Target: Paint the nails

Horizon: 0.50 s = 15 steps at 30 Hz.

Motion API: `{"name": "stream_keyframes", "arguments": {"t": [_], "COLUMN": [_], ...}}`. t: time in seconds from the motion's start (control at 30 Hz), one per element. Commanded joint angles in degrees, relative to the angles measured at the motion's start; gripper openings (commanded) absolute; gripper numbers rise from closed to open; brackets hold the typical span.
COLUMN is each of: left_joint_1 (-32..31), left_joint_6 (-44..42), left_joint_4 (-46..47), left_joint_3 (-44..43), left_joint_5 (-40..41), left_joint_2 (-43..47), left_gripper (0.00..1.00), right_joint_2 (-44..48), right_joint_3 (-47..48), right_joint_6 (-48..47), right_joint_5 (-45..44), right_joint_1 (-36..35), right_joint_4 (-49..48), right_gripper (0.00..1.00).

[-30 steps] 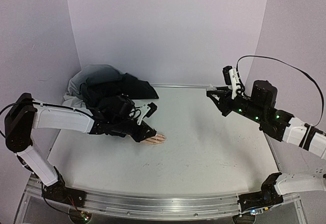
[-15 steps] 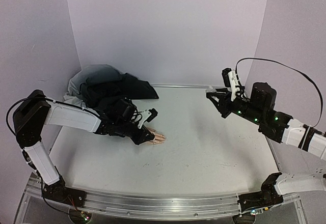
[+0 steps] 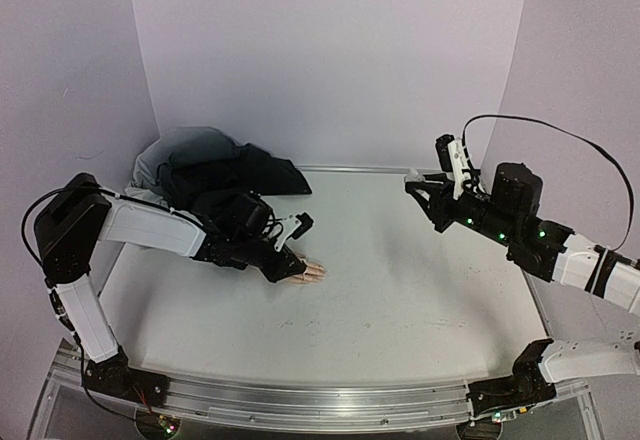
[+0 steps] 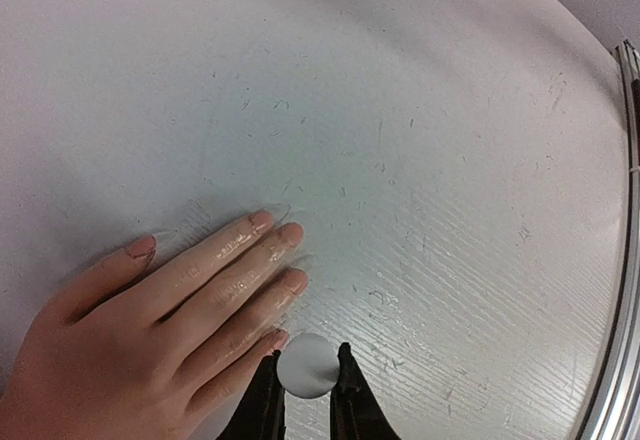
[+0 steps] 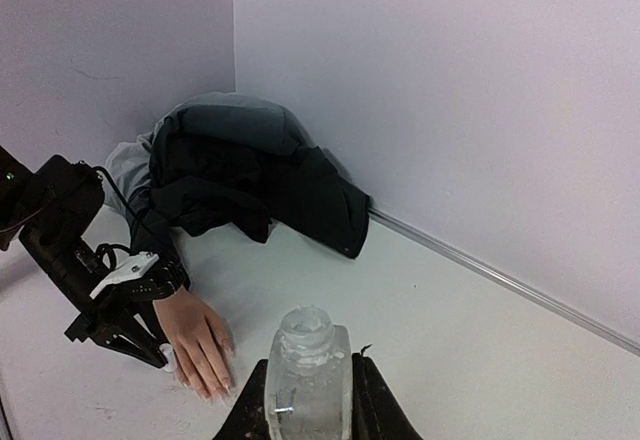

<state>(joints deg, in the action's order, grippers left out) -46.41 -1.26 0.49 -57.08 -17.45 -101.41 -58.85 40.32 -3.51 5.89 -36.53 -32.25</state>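
Observation:
The pale mannequin hand [image 4: 170, 305] lies flat on the white table, fingers outstretched, and it also shows in the top view [image 3: 306, 272] and the right wrist view [image 5: 196, 346]. Its nails [image 4: 291, 232] look glossy. My left gripper [image 4: 306, 392] is shut on a small white round cap [image 4: 306, 365], right beside the little fingertip [image 4: 280, 340]. What is under the cap is hidden. In the top view the left gripper [image 3: 284, 264] sits over the hand's wrist side. My right gripper [image 5: 306, 400] is shut on a small clear open bottle [image 5: 304, 375], held up at the far right [image 3: 424, 192].
A heap of dark and grey clothing [image 3: 215, 175] lies at the back left corner, and the hand's sleeve runs out of it. It also shows in the right wrist view [image 5: 240, 165]. A metal rail [image 4: 612, 360] edges the table.
The left arm's elbow has swung inward while its gripper stayed by the hand's fingertips. The right arm with the bottle has barely moved.

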Motion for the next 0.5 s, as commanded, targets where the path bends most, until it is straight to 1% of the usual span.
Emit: {"name": "stream_keyframes", "arguments": {"t": [0.0,0.47], "left_joint_1": [0.42,0.97], "left_joint_6": [-0.76,-0.42], "left_joint_4": [1.53,1.53], "left_joint_3": [-3.06,-3.97], "left_joint_5": [-0.39,-0.99], "left_joint_2": [-0.87,-2.90], "left_gripper": [0.00,0.00], "right_joint_2": [0.32,-0.21], "right_joint_3": [0.38,0.29], "right_joint_6": [-0.80,-0.89], "right_joint_5": [-0.68,-0.60], "right_joint_1": [-0.13,-0.12], "right_joint_4": [-4.95,-4.97], "right_gripper": [0.00,0.00]}}
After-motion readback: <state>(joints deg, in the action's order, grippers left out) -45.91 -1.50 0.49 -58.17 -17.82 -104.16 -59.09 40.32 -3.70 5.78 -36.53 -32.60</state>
